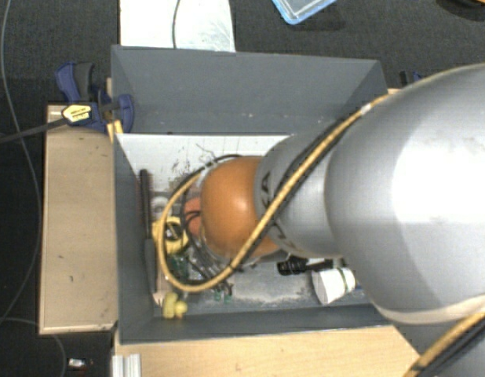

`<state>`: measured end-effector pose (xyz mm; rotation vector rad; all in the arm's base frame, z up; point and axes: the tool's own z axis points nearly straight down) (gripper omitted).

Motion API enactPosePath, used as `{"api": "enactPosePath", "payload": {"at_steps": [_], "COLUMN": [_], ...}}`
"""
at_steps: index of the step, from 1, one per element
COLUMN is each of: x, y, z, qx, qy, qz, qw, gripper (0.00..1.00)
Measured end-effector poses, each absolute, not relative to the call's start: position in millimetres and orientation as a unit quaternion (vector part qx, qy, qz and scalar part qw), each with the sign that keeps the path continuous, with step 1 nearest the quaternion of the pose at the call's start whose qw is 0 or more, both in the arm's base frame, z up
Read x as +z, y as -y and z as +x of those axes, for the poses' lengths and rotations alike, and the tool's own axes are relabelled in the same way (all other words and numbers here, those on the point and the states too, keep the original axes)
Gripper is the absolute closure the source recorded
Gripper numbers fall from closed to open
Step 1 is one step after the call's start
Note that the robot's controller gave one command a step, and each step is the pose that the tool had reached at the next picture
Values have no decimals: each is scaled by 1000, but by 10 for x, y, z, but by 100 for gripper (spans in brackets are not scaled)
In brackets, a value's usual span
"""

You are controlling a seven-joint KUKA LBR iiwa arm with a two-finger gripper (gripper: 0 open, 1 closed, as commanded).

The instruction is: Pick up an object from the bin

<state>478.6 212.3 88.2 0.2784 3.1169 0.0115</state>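
A black marker (299, 267) lies flat near the bin's front wall, right of the middle. Just beside its right end rests a white cylindrical cap (334, 283). In the front left corner sits a small yellow lumpy piece (174, 308). A long dark stick (145, 204) runs along the left wall. Another yellow piece (173, 239) shows at the left, partly behind a cable.
The arm's big grey body and its orange dome cover the middle and right of the bin. A yellow-black cable loops down from the arm over the left half. Green board pieces and wires show under the dome's lower left edge.
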Motion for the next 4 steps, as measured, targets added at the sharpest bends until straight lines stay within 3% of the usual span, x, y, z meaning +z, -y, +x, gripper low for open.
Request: {"api": "enactPosePath", "payload": {"at_steps": [1,2,4], "x": [1147,1622,2254], "y": [-2108,-2110,-2111], "z": [4769,4778,4790], "qx": [2,2,3], "qy": [-996,-996,-996], "qz": [89,88,86], "qw": [3,4,6], "gripper": [100,100,100]}}
